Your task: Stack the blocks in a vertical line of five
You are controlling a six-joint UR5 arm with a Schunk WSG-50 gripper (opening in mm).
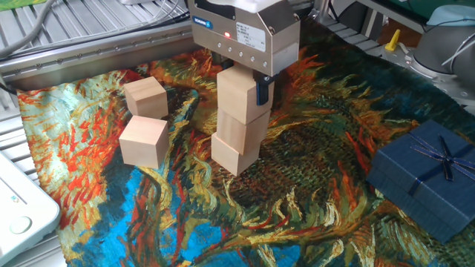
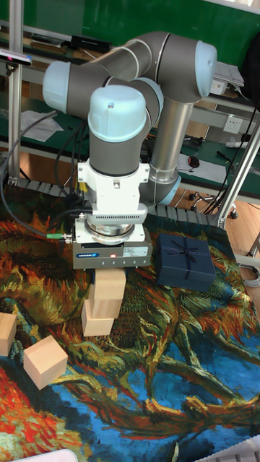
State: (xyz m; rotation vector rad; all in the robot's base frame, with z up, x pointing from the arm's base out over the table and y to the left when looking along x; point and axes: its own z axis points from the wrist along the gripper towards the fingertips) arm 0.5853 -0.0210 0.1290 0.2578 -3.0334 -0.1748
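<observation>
Three pale wood blocks stand in a slightly twisted stack mid-cloth: bottom block (image 1: 234,154) (image 2: 96,325), middle block (image 1: 245,130) (image 2: 101,307), top block (image 1: 236,100) (image 2: 110,286). My gripper (image 1: 243,87) (image 2: 110,278) comes straight down on the stack and is shut on the top block, which rests on the middle one. One dark finger (image 1: 261,90) shows at the top block's right side; the other is hidden. Two loose blocks lie to the left, one nearer the back (image 1: 145,97) (image 2: 6,332) and one nearer the front (image 1: 143,141) (image 2: 45,359).
A dark blue ribboned gift box (image 1: 423,178) (image 2: 185,261) sits on the right of the painted cloth (image 1: 297,215). A white device (image 1: 18,211) lies at the front left corner. A metal rail (image 1: 82,63) borders the cloth at the back.
</observation>
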